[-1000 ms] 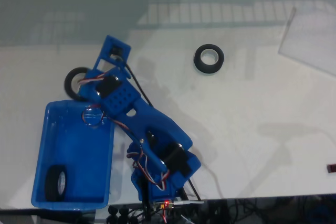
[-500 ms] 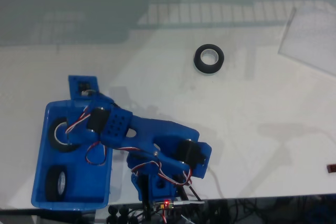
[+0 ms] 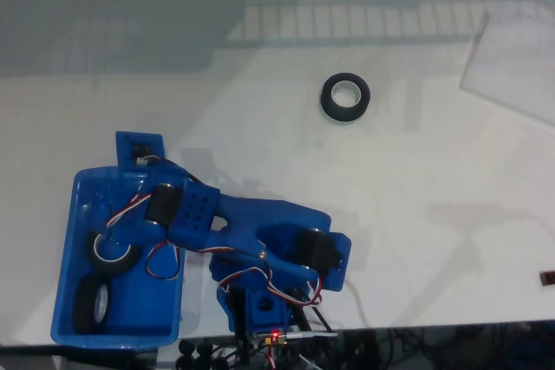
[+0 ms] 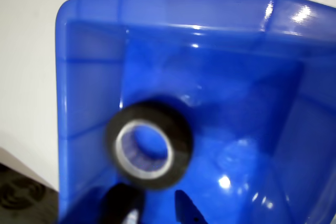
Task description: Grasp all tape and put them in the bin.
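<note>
In the fixed view the blue 3D-printed arm (image 3: pixel 251 231) reaches from its base at the bottom edge leftward over the blue bin (image 3: pixel 121 331), which sits at the lower left of the white table (image 3: pixel 416 214). The arm's wrist end hangs over the upper half of the bin, with red, white and black servo wires looping around it.

Two black tape rolls are inside the bin. One tape roll (image 3: pixel 111 255) lies just left of the arm's wrist end, its pale inner core visible. Just below it, the second roll (image 3: pixel 92 302) stands on its edge in the bin's lower left corner. A third tape roll (image 3: pixel 345 98) lies flat on the table, well apart from the bin, up and to the right of the arm. A clear sheet (image 3: pixel 512 62) lies at the table's upper right.

In the wrist view the camera looks down into the glossy bin (image 4: pixel 173 9). A blurred black tape roll (image 4: pixel 149 144) with a whitish core appears over the blue floor, tilted toward the camera. One dark jaw tip enters from the bottom edge, just below the roll; whether it touches the roll I cannot tell.
</note>
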### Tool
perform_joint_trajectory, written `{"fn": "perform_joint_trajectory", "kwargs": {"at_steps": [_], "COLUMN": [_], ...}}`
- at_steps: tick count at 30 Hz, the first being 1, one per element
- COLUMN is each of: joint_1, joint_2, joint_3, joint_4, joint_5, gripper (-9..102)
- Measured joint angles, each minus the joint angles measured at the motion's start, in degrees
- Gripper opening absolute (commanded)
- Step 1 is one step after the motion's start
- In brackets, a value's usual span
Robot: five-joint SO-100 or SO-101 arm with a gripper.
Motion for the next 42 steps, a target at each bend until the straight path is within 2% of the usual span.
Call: {"fn": "perform_joint_trajectory", "kwargs": {"at_steps": [8, 13, 17, 24, 28, 34, 42], "joint_1": [2.37, 9.58, 19.86, 44.21, 56.6, 72.6, 85.43], "joint_2": [0.62, 0.7, 0.7, -2.02, -6.68, -15.21, -26.19], "joint_3": [0.0, 0.0, 0.0, 0.0, 0.0, 0.0, -5.71], "joint_4": [0.0, -2.9, -8.96, -24.79, -30.59, -35.86, -36.04], "joint_5": [1.41, 1.85, 4.83, 14.77, 20.3, 26.63, 33.31], "gripper": [29, 29, 26, 26, 26, 26, 26]}}
